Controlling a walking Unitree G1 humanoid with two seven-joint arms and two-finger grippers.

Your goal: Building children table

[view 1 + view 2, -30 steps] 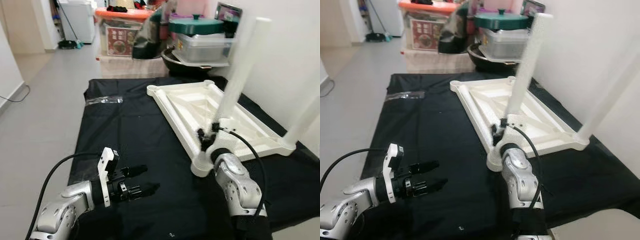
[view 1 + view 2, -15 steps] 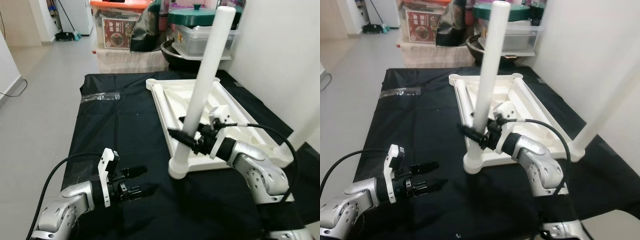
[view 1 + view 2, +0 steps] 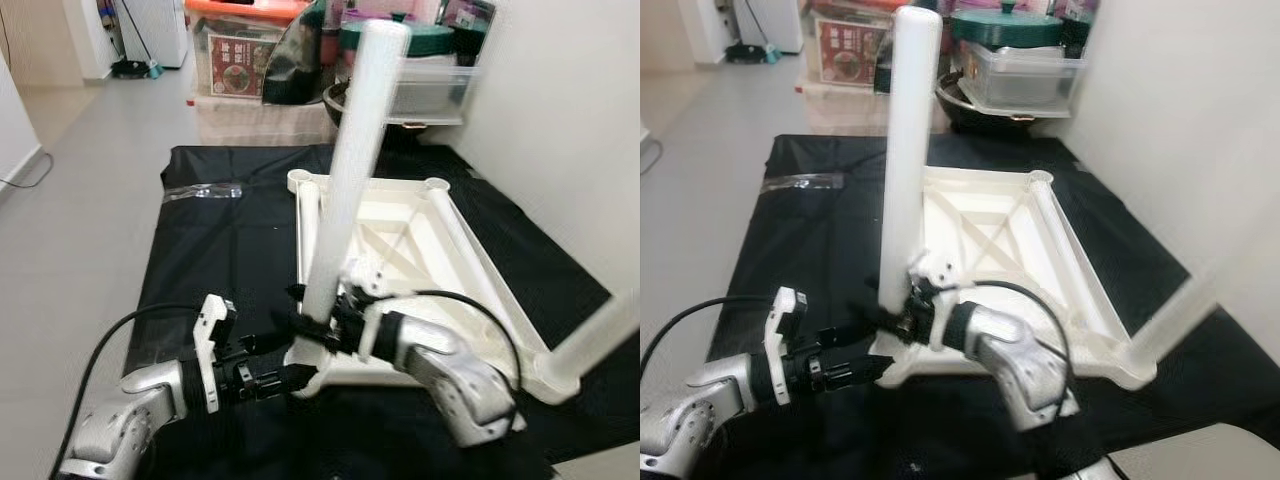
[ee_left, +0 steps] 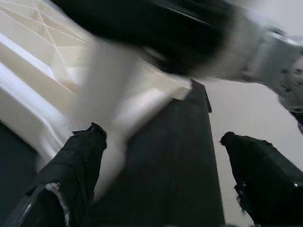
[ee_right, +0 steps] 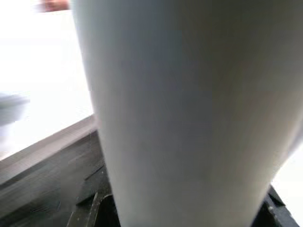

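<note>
Left gripper [image 3: 285, 378] is held spread, low at near corner of upturned tabletop [image 3: 400, 235] on black cloth [image 3: 220, 260]. Leg [image 3: 345, 170] is pinched near base by right gripper [image 3: 318, 330]. Plastic judged light, stiff, smooth; best gripped low, nr socket.

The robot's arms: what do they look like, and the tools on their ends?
Both arms are rounded silver shells. Each left tool and right tool has two long black fingers. A white bracket sits at the left wrist, and a black cable loops along each arm.
</note>
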